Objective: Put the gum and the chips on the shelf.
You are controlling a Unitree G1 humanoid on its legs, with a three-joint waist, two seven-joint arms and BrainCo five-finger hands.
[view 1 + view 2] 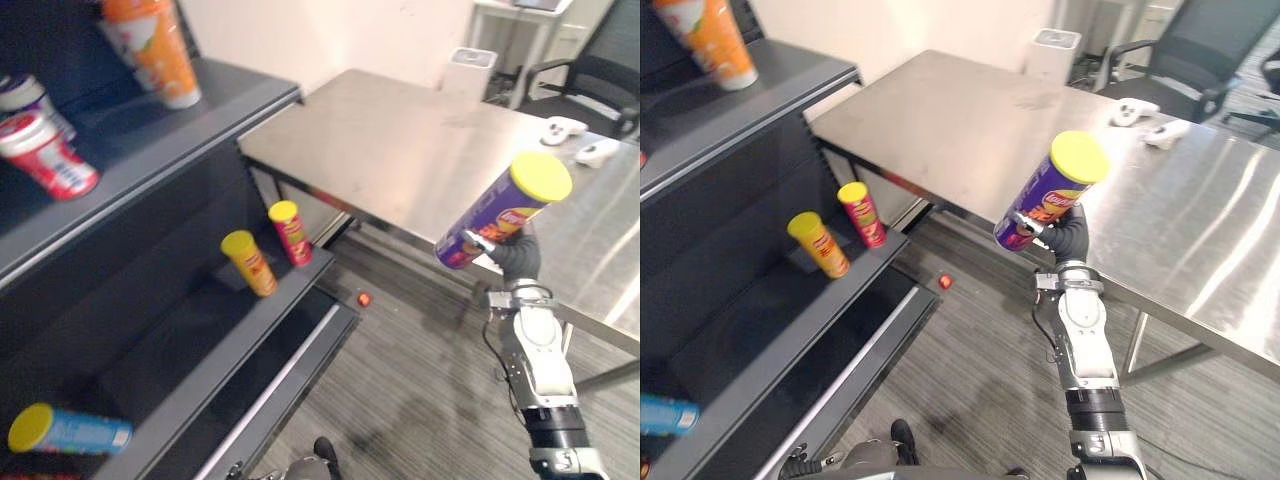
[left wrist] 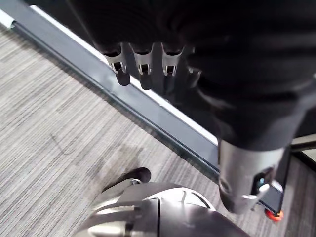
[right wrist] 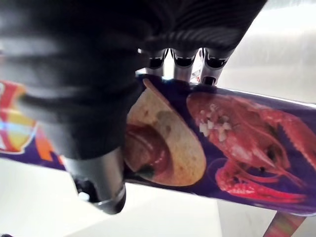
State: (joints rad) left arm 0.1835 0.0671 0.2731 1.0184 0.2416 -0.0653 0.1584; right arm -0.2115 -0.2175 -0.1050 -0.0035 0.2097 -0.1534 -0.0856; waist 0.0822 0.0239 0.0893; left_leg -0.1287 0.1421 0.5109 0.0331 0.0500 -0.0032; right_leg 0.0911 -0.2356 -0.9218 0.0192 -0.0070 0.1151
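Right hand (image 1: 1070,238): fingers clenched round the purple chips can (image 1: 497,214). The can is held tilted, yellow lid uppermost, well apart from the shelf (image 1: 200,112), to its right. Left hand (image 2: 142,68): fingers relaxed, grasping nothing, near the shelf's base.

Dark shelf unit (image 1: 180,130) stood on my left, its boards running away from me. Ahead and to my right was a steel counter (image 1: 400,140), its top catching a soft glare. Grey ribbed carpet (image 1: 400,390) lay underneath. Beyond were a pale wall (image 1: 300,35), a white bin (image 1: 469,68) and a black office chair (image 1: 597,62).
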